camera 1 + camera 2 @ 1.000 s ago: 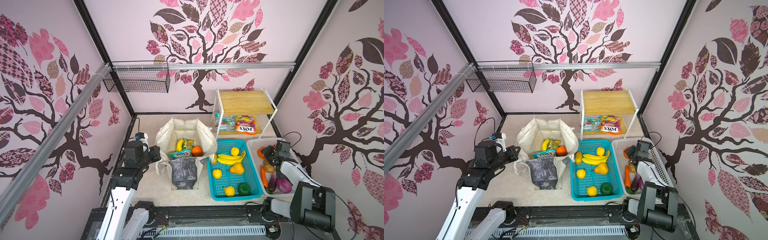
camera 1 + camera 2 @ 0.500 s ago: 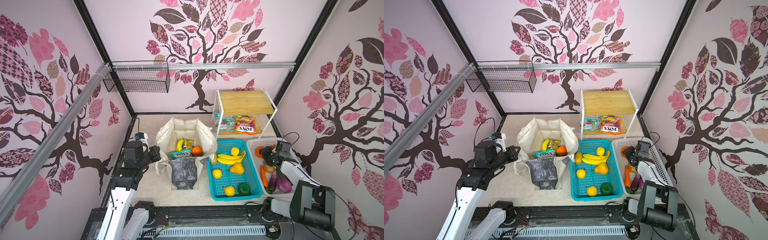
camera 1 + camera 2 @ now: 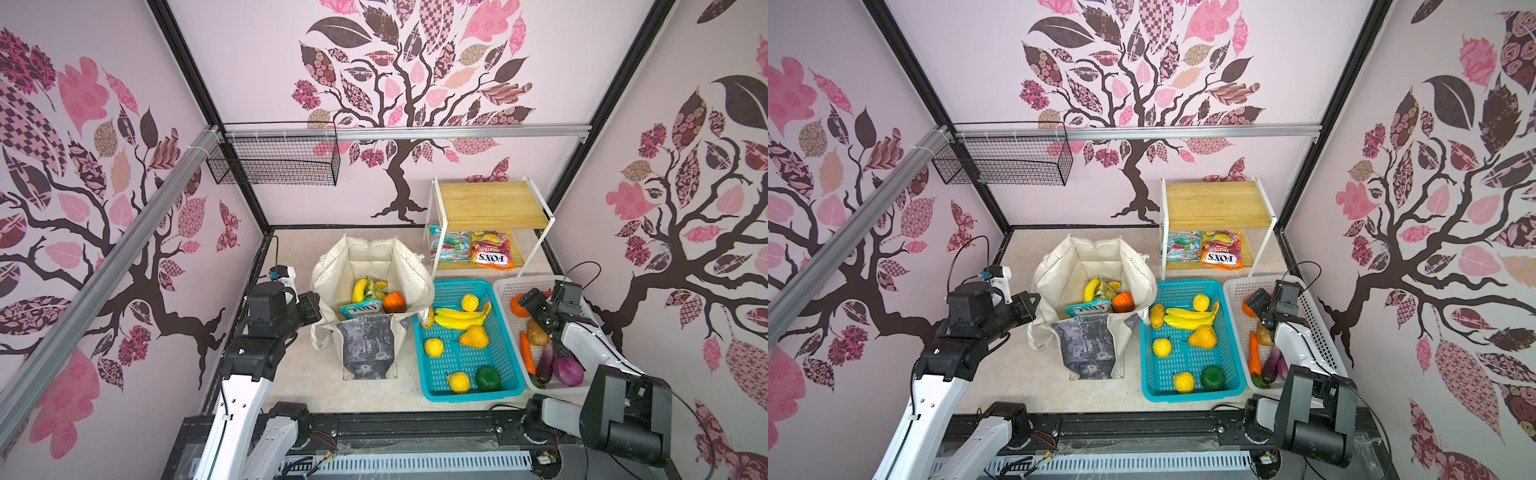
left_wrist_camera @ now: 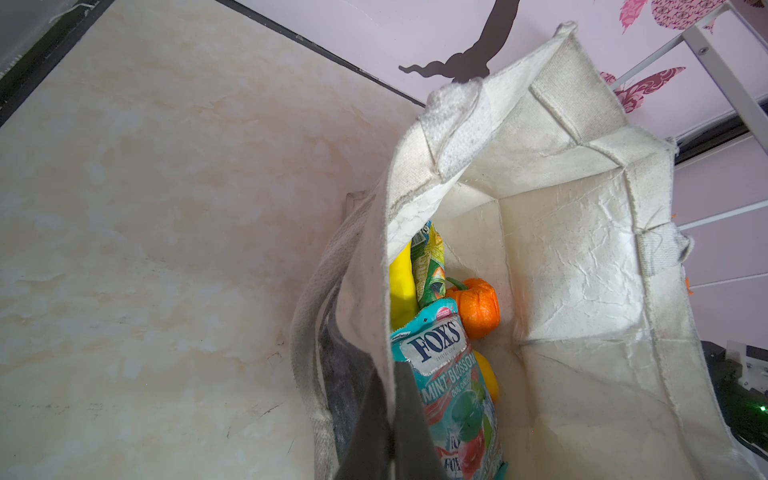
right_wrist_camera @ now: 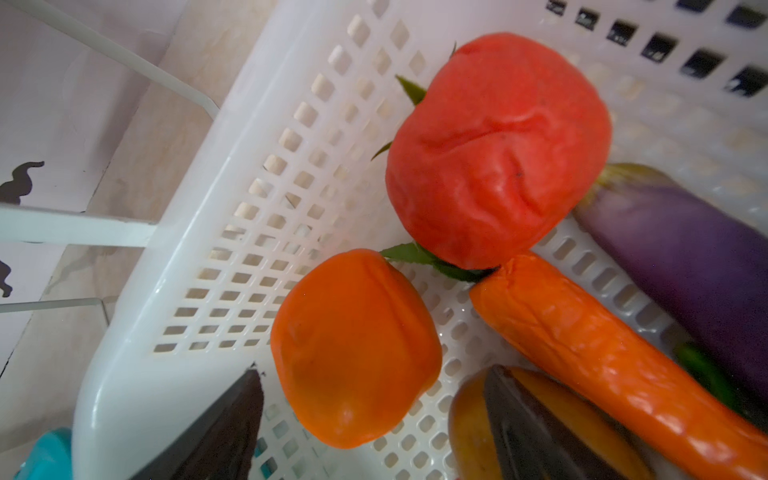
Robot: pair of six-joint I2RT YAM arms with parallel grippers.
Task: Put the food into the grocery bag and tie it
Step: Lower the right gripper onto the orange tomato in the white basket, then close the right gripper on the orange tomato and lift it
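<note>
The left claw pinches the grocery bag rim; right claw gapes wide astride the orange fruit

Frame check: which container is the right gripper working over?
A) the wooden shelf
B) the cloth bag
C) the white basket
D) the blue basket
C: in a top view the right gripper hangs over the white basket. The right wrist view shows its open jaws on either side of an orange toy fruit lying on the basket's floor.
</note>
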